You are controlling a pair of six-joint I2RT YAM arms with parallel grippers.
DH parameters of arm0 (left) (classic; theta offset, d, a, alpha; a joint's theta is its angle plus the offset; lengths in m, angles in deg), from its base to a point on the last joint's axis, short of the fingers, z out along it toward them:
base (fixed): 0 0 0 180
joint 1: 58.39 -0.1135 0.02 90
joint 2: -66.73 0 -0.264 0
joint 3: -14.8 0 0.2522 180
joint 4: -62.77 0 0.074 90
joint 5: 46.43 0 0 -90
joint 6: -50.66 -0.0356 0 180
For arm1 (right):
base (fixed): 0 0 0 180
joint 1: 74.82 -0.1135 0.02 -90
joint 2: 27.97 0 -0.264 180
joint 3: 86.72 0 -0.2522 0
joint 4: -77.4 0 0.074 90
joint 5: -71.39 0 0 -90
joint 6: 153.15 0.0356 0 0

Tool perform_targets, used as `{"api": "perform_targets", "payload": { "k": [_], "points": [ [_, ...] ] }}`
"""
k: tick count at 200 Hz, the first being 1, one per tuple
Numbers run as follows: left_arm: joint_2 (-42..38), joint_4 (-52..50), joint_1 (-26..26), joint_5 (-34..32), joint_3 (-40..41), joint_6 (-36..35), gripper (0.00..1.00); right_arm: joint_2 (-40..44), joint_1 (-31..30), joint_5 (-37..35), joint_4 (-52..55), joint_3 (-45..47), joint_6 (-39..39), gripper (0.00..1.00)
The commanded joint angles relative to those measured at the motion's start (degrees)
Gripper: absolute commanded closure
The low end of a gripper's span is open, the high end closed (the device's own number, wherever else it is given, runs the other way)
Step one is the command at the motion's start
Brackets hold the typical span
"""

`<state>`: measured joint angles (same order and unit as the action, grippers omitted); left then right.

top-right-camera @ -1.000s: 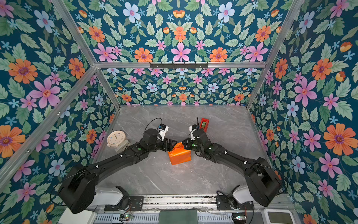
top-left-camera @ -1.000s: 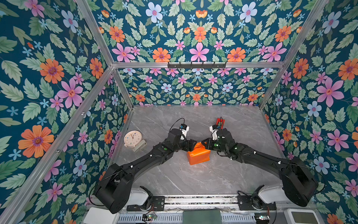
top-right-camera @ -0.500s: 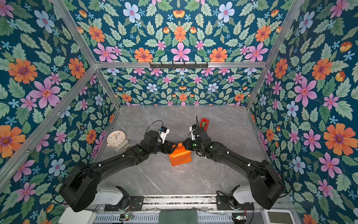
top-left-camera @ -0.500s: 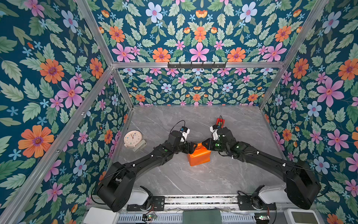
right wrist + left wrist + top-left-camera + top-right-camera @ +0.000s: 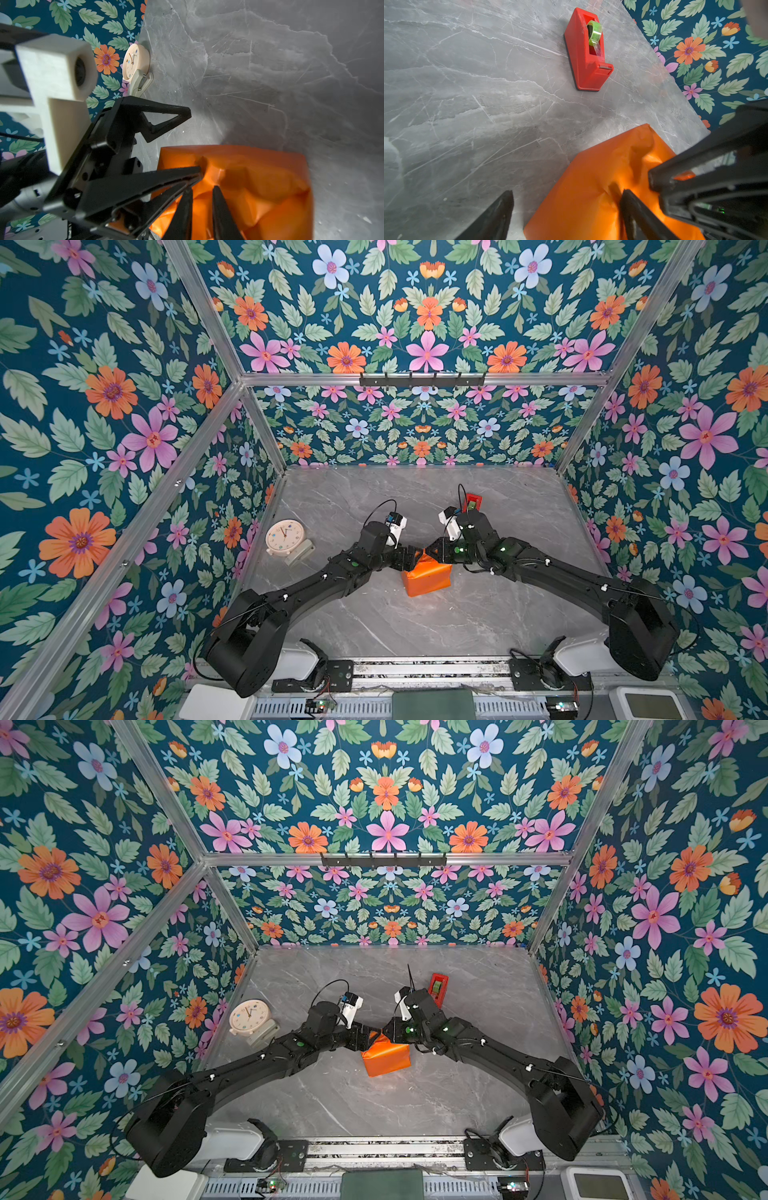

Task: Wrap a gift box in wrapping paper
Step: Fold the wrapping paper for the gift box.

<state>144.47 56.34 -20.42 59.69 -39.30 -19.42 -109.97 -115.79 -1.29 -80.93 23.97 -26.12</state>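
Both arms reach inward over the wrapping paper (image 5: pixel 428 578), left hand (image 5: pixel 566 193) spread wide, right hand (image 5: pixel 202 188) narrowly parted.

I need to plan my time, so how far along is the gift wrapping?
Done: orange paper covers the box on every visible side. In hand: both grippers are at its crumpled far end, the left gripper open with one finger on the paper, the right gripper slightly open. Left: flattening that end and taping it; the tape dispenser stands untouched.
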Motion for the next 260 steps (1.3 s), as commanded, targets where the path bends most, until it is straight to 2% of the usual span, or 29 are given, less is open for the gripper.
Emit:
{"api": "perform_targets", "payload": {
  "k": [1,37,82,128,178,260],
  "points": [
    [0.3,-5.2,0.1,-1.3,0.0,-1.6,0.17,0.1,-0.8,1.7,4.1,-0.4,-2.2,0.81],
    [0.2,-5.3,0.1,-1.9,-0.2,-1.6,0.18,1.0,-2.1,1.6,7.5,0.7,-2.2,0.82],
    [0.3,-5.0,0.1,-1.5,-1.0,-1.3,0.17,2.5,-2.1,0.8,5.1,5.6,-0.2,0.85],
    [-1.9,-1.6,0.3,-2.0,-0.9,2.8,0.15,2.5,-2.2,-0.4,3.4,8.6,0.9,0.87],
    [-4.7,-0.1,0.3,1.3,1.8,7.6,0.08,2.7,-2.2,-0.7,1.8,10.4,2.1,0.88],
    [-1.3,-2.9,0.3,1.5,3.1,6.1,0.07,3.5,-2.2,-1.3,1.9,10.1,1.8,0.88]
  ]
}}
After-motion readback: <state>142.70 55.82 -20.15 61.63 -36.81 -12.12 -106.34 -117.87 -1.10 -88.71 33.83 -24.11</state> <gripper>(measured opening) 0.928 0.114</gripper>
